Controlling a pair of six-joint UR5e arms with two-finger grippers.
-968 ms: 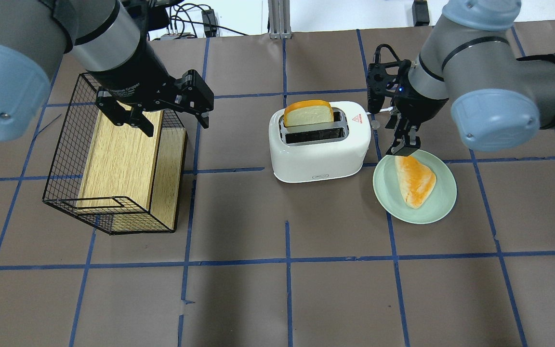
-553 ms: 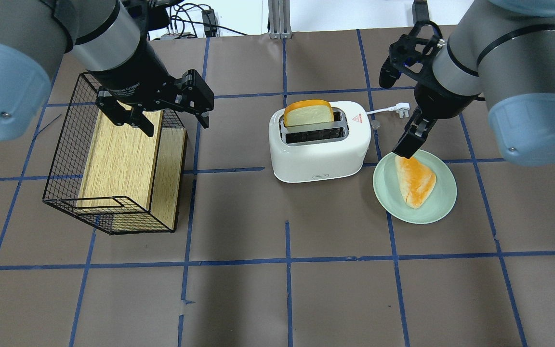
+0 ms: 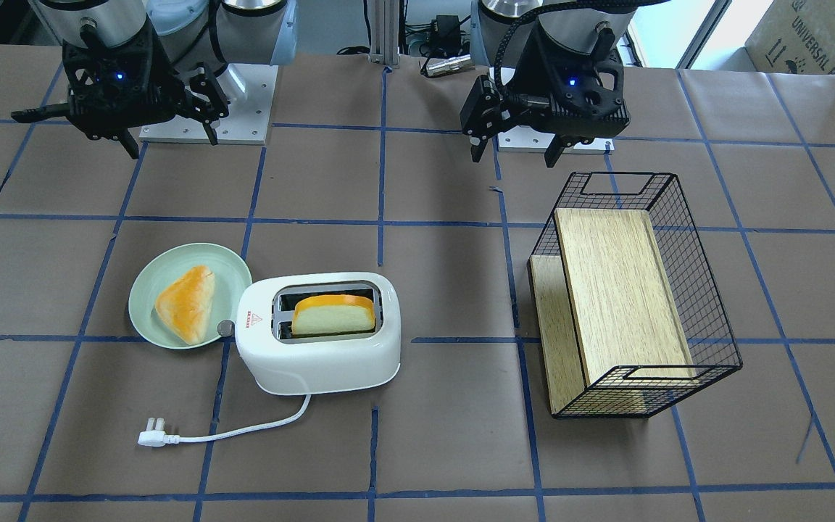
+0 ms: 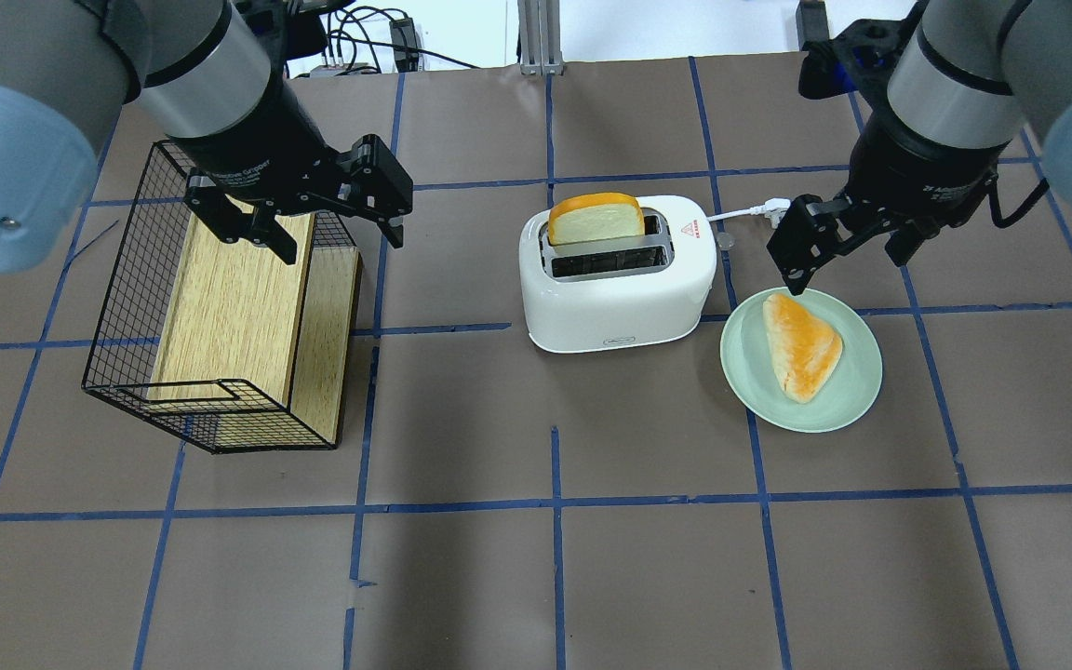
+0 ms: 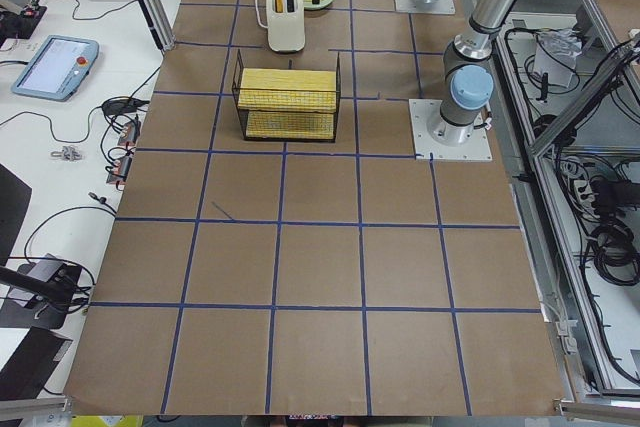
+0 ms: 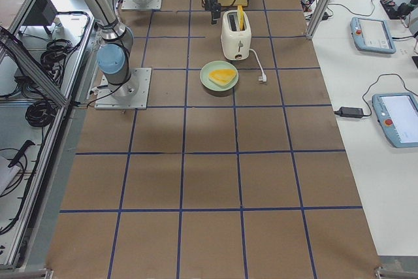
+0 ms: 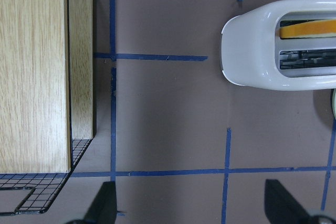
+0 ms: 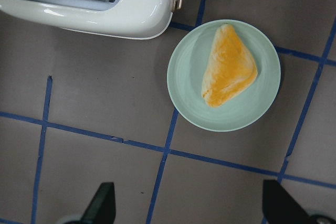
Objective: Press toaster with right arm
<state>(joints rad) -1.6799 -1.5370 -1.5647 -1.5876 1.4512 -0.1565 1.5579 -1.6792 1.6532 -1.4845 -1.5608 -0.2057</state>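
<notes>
Toaster [image 4: 618, 279] sits mid-table on brown table [image 4: 462, 577], upright, slots up, one bread slice [image 4: 596, 219] standing in the slot farther from the robot, the other slot empty. Grey knob [image 4: 727, 240] is on the toaster end facing the green plate [image 4: 850, 395]; plate is just beside that end and holds a triangular pastry [image 4: 801, 346]. White cord runs off the toaster to plug [image 3: 151, 437] lying on the table. Right gripper [image 4: 843, 272] hovers raised above the plate area, fingers wide apart, holding nothing, clear of the toaster. Left gripper [image 4: 342, 247] hangs over bare table beside the wire basket [image 4: 127, 307], fingers apart, empty. Basket lies on its side with wooden board [image 4: 229, 307] inside.
</notes>
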